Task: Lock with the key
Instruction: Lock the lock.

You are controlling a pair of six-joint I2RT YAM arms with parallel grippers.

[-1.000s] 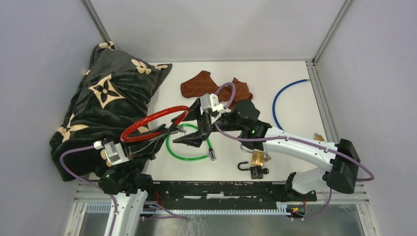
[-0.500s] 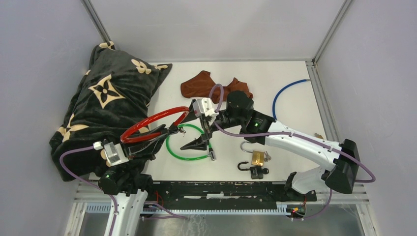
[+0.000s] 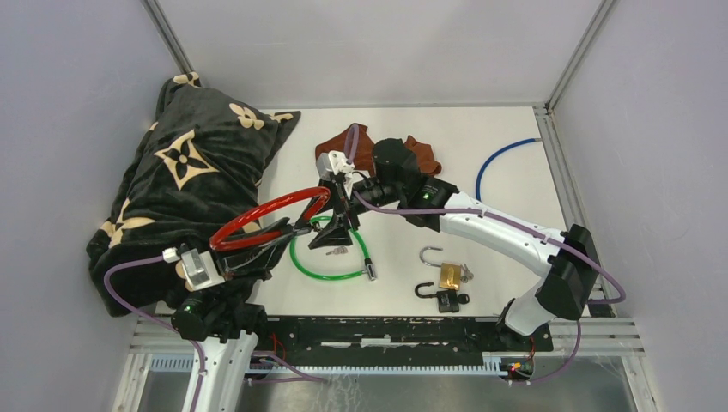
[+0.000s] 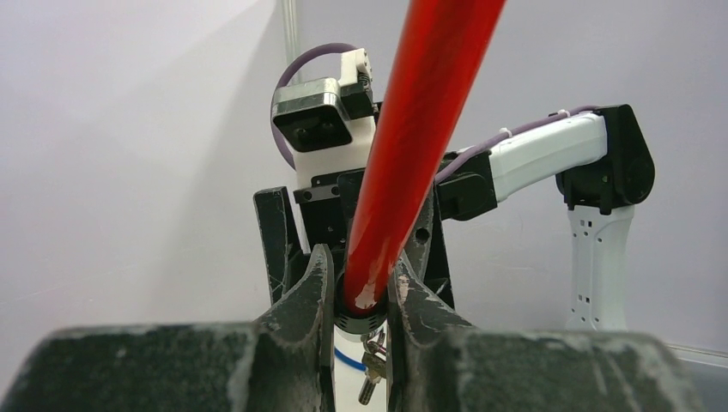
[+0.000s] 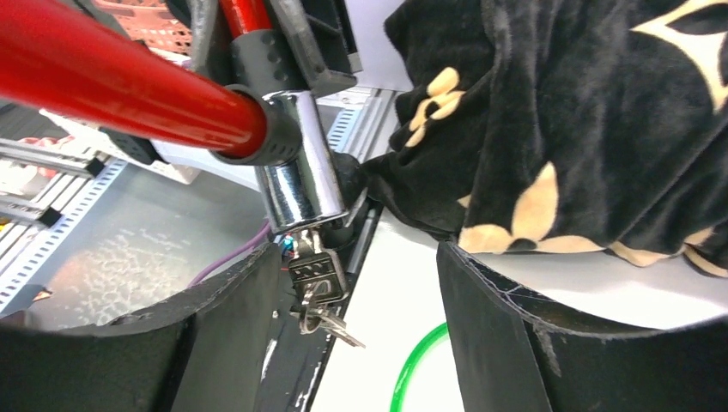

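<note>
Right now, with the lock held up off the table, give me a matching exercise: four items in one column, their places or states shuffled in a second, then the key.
Items:
1. red cable lock
2. green cable loop
3. brass padlock
4. blue cable

Places or states:
A. curved along the far right of the table
B. clamped in the left gripper
C. lying toward the near edge, right of centre
D. flat on the table, partly under the open right gripper

Pairs: 1-B, 2-D, 3-C, 4-A
</note>
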